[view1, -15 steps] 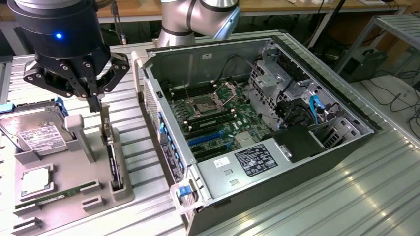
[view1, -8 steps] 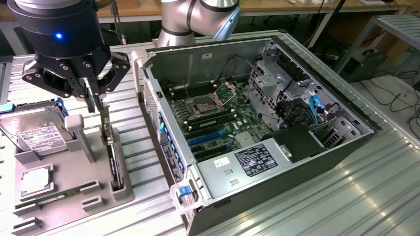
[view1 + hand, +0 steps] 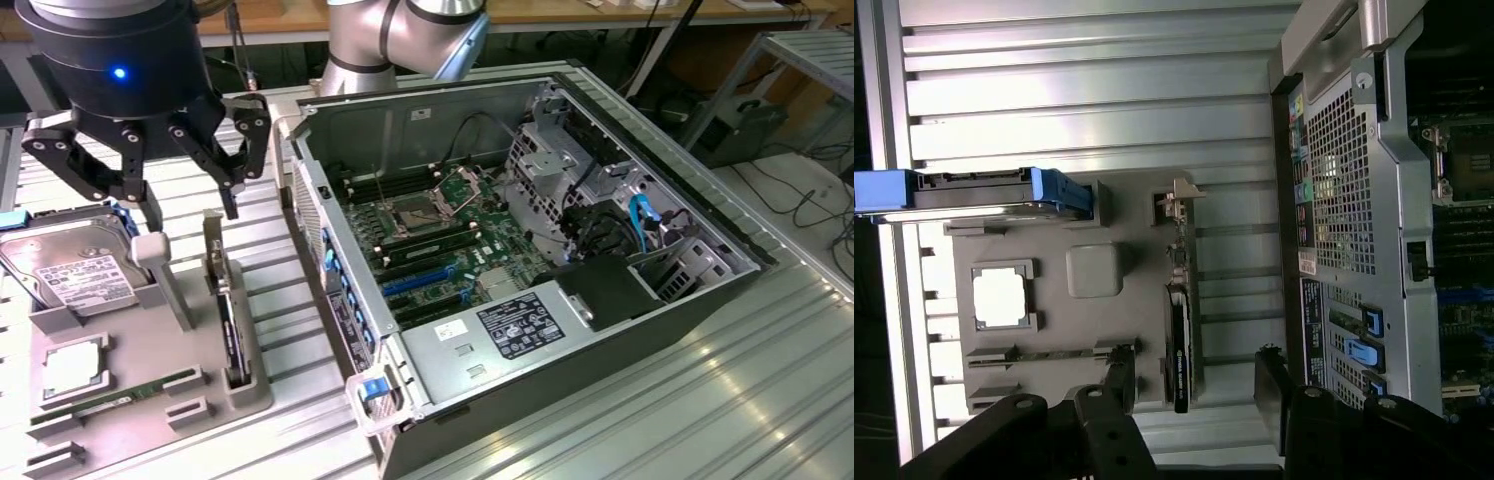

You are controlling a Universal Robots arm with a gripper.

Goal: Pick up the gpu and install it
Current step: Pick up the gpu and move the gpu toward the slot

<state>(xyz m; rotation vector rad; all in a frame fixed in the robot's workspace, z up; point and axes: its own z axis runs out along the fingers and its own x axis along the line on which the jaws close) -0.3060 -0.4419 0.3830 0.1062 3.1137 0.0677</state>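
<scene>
The gpu (image 3: 227, 325) is a thin black card standing on edge in a slot of the grey parts tray (image 3: 150, 345), its silvery bracket (image 3: 214, 245) at the far end. My gripper (image 3: 188, 208) hangs open above the tray, just over the bracket end of the card, with nothing between its fingers. In the wrist view the gpu (image 3: 1179, 345) appears edge-on straight below, and the two black fingers (image 3: 1118, 392) stand on either side of its line, apart from it. The open computer case (image 3: 387, 130) lies at the exterior view's right of the tray, motherboard (image 3: 447, 225) exposed with blue slots (image 3: 420, 280).
On the tray are a silver hard drive (image 3: 67, 272) with blue rails (image 3: 1059, 190), a square processor (image 3: 74, 365) and a green memory stick (image 3: 127, 390). The case's perforated rear panel (image 3: 1339, 180) borders the tray. Everything rests on a ribbed metal table (image 3: 747, 400).
</scene>
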